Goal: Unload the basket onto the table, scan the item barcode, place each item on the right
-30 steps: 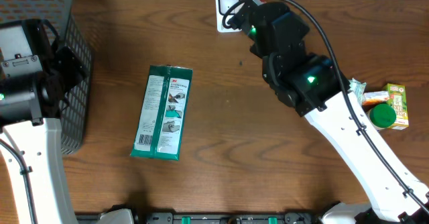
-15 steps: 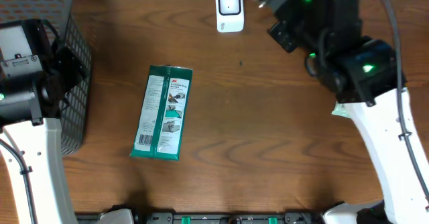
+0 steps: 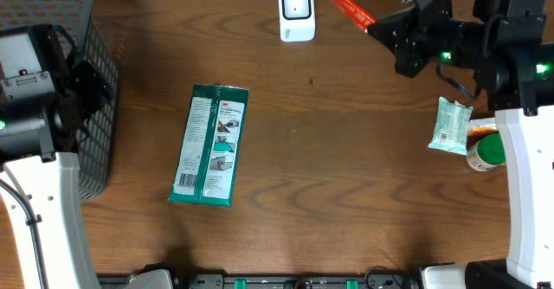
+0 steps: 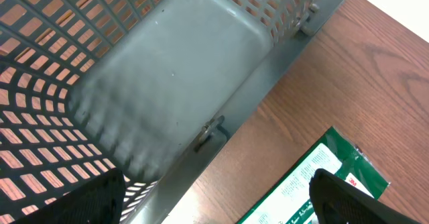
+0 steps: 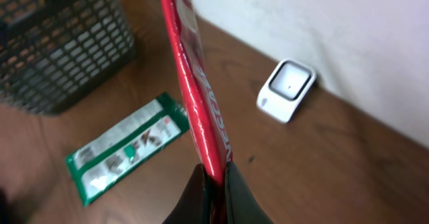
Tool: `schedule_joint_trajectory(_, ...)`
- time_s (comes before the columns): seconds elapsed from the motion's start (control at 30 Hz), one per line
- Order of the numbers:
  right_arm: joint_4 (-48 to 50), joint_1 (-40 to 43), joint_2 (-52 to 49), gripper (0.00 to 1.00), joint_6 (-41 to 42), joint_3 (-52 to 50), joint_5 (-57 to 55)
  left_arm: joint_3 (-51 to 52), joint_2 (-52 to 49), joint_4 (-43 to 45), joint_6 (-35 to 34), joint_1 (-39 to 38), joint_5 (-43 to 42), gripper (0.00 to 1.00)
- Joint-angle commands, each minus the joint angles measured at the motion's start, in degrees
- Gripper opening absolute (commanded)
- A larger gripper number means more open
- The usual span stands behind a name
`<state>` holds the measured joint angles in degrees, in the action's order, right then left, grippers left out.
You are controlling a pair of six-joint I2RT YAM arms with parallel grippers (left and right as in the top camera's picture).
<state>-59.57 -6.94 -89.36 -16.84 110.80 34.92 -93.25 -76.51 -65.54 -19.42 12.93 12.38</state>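
The right gripper pinches a thin red packet tight, just right of the small white scanner box at the back edge of the brown wooden table. In front of the scanner is wide open wood. Left of the scanner lie one flat green pack and one grey plastic basket. The left gripper is there with its jaws wide apart. Far to the right of the scanner sit one pale green pack and one green-lidded jar.

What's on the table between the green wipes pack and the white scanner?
Nothing. The overhead view shows only bare wood between the wipes pack and the scanner.
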Motion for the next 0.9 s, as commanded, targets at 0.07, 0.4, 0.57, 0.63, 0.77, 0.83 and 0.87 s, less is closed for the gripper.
schedule_joint_trajectory(0.07,1.9,-0.3,-0.3,0.03,11.6,0.9,-7.9,-0.4,-0.2,0.0,0.5,0.2,0.7,0.88)
schedule_joint_trajectory(0.4,6.1,-4.0,-8.7,0.01,20.7,4.8,-20.7,-0.4,-0.2,0.0,0.5,0.2,0.7,0.88)
schedule_joint_trajectory(0.57,0.3,-7.9,-21.0,0.01,19.2,19.5,-26.2,-0.4,-0.2,0.0,0.5,0.2,0.7,0.88)
schedule_joint_trajectory(0.63,-0.9,-10.3,-27.4,0.01,17.6,26.2,-31.4,-0.4,-0.2,0.0,0.5,0.2,0.7,0.88)
schedule_joint_trajectory(0.77,2.8,-13.7,-34.0,0.01,14.1,27.6,-41.3,-0.4,-0.2,0.0,0.5,0.2,0.7,0.88)
schedule_joint_trajectory(0.83,4.8,-14.7,-36.8,0.01,12.9,27.6,-45.6,-0.4,-0.2,0.0,0.5,0.2,0.7,0.88)
schedule_joint_trajectory(0.87,5.9,-15.2,-38.3,0.01,12.2,27.6,-47.5,-0.4,-0.2,0.0,0.5,0.2,0.7,0.88)
